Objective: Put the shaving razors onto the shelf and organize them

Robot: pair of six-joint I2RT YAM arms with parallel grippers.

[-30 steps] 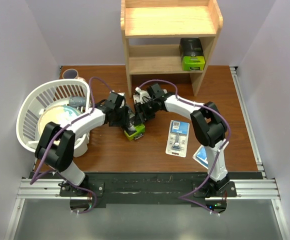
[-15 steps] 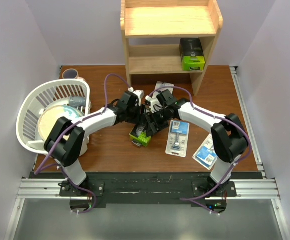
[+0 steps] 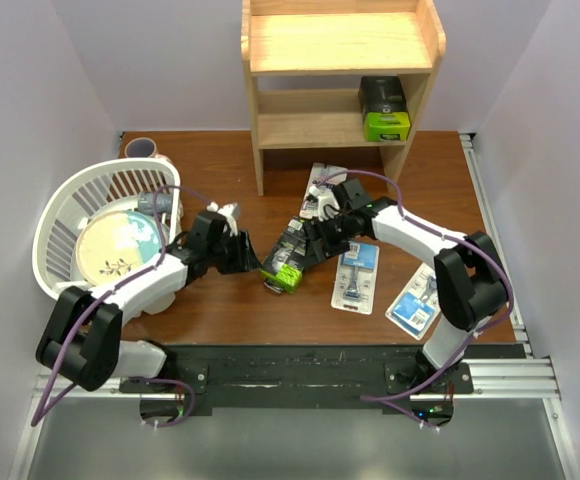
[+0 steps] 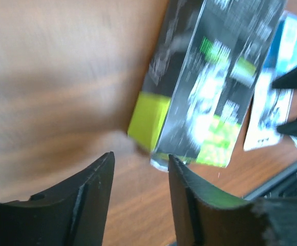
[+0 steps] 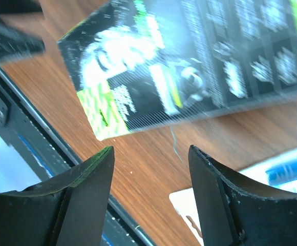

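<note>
Black card with a lime-green end made up the razor box [image 3: 286, 260] that was seen lying on the brown table [image 3: 220, 315], its green end turned toward the near edge. It was flanked by both arms. The left fingers [image 4: 94, 189] were held just to its left and the right fingers [image 5: 87, 189] just to its right.

In the left wrist view the left fingers were seen spread apart with only bare table between them, and the box lay beyond their tips. In the right wrist view the right fingers were likewise parted and grasping nothing, with the box just past their tips. Both wrist views were blurred, so it could not be told whether any fingertip touched the box.

A second black box [image 3: 384, 108] was seen on the lower tier of the wooden shelf [image 3: 340, 40], at its right end, with its green end facing forward.

Three white-and-blue razor cards were seen flat on the table. The first card [image 3: 320, 182] lay near the foot of the shelf, partly covered by the right arm. The second card [image 3: 356, 276] lay just right of the box on the table. The third card [image 3: 415, 300] lay nearer the front right, beside the right arm.

A white plastic basket [image 3: 55, 215] was seen at the left of the table, with a round cream plate [image 3: 115, 250] in it and a small cup [image 3: 140, 148] behind it.
</note>
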